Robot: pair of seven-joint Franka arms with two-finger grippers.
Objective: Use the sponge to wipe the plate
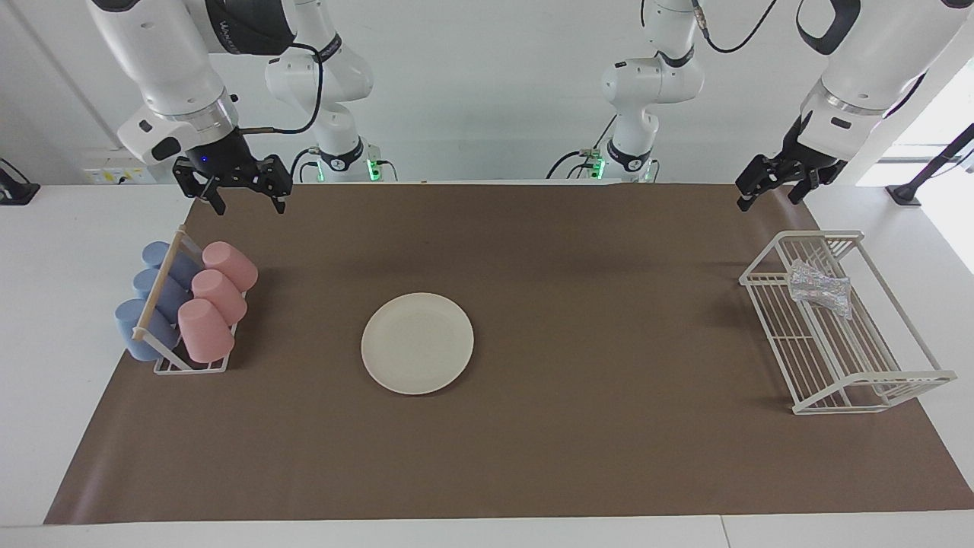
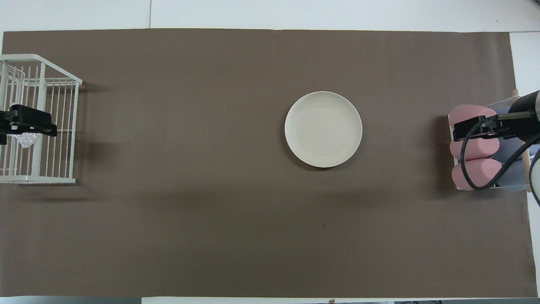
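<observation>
The cream plate (image 1: 417,343) lies flat on the brown mat near the table's middle; it also shows in the overhead view (image 2: 323,129). The silvery sparkly sponge (image 1: 819,289) lies in the white wire rack (image 1: 875,380), at the rack's end nearer to the robots. From above, only part of the sponge (image 2: 25,139) shows under the left gripper (image 2: 29,120). My left gripper (image 1: 768,192) hangs open and empty, raised well above the rack and apart from the sponge. My right gripper (image 1: 247,199) hangs open and empty, raised above the cup holder.
A holder (image 1: 152,297) with pink cups (image 1: 217,297) and blue cups lying on their sides stands at the right arm's end of the table. The wire rack (image 2: 63,126) stands at the left arm's end. The brown mat (image 1: 578,441) covers the table.
</observation>
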